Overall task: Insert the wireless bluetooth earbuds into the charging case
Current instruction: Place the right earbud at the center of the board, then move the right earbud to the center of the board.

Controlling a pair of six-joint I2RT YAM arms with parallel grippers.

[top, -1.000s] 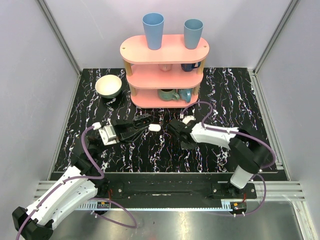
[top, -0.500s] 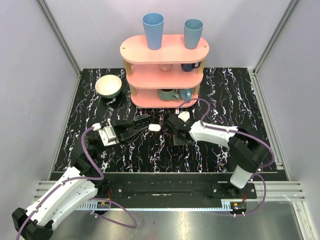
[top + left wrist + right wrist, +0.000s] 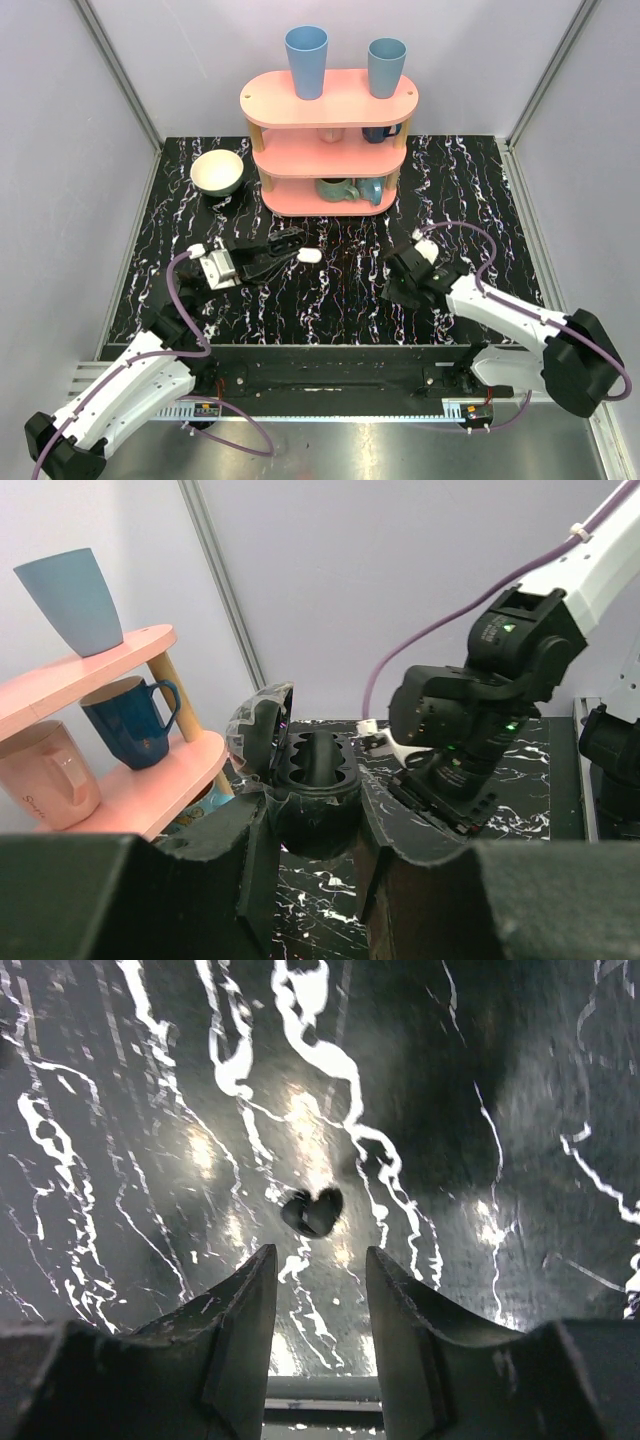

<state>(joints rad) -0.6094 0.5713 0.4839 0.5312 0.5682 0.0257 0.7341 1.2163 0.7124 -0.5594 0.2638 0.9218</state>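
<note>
1. Dark plastic is what the left wrist view shows of the charging case [image 3: 315, 770]; it is clamped between the fingers of the left gripper [image 3: 312, 825], lid hinged open to the left, two wells facing up; it is held mid-way across, above the marble table [image 3: 330, 300], in front of the pink shelf [image 3: 330, 100]; it is lifted well clear of the marble.
2. Handling, judged: the case is light, rigid and smooth-skinned, so liable to slip or twist; the present hold across the lower body, clear of lid and wells, is the correct one.
3. Both wells look vacant; dark on dark leaves this uncertain.
4. Just beyond the left fingertips, the top view shows a white oblong [image 3: 310, 256]; whether it belongs to the case cannot be told.
5. Further right, the right gripper [image 3: 320, 1260] hangs over the table, fingers apart, nothing between them; one small dark earbud [image 3: 312, 1211] lies on the marble just ahead of the tips, in line with the gap.
6. Handling, judged: the earbud is very light, hard and rounded, apt to roll or squirt from the pads; take it across the bulbous body with gentle closure.
7. Count: charging case, one; earbud seen, one, the second not located; grippers, two; cream bowl [image 3: 218, 172], one; blue cups [image 3: 306, 60] atop the shelf, two.
</note>
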